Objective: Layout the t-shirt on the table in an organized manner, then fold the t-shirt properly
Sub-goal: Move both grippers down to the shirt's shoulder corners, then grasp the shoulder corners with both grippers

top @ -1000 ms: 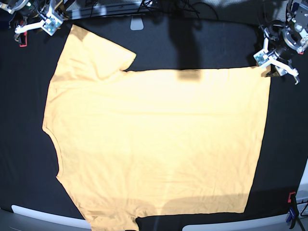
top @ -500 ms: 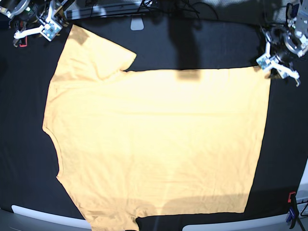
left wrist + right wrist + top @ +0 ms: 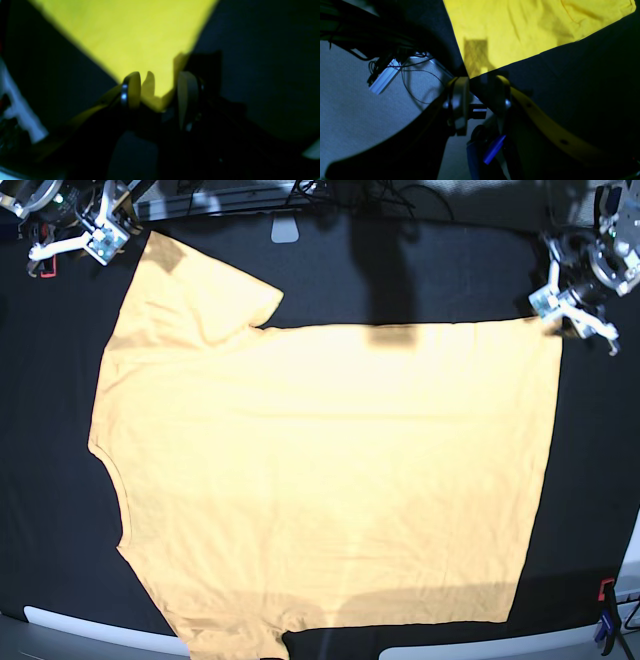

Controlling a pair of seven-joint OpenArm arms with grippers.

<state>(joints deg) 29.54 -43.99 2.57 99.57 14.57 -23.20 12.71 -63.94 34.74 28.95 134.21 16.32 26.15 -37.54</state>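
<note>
The t-shirt [image 3: 320, 470] lies spread flat across the black desk [image 3: 600, 480], collar toward the base view's left, hem toward its right, one sleeve reaching up to the far left corner and the other running off the near edge. It looks light, thin and limp; it would likely slide easily on the cloth surface and wrinkle if dragged by one point only, so the best holds appear to be corners and hems, taken in pairs so the edge lifts evenly for a fold. The left gripper [image 3: 157, 87] sits at the far hem corner with its jaws apart and a small tip of yellow fabric between them; whether the fabric is pinched or merely lying there cannot be told from the blurred wrist view. The right gripper [image 3: 481, 95] hovers just off the tip of the far sleeve, jaws partly apart and holding nothing. Compared with a second ago, the shirt has not shifted, while the right gripper has stayed nearly still near the far left corner and the left gripper has remained at the hem corner.
</note>
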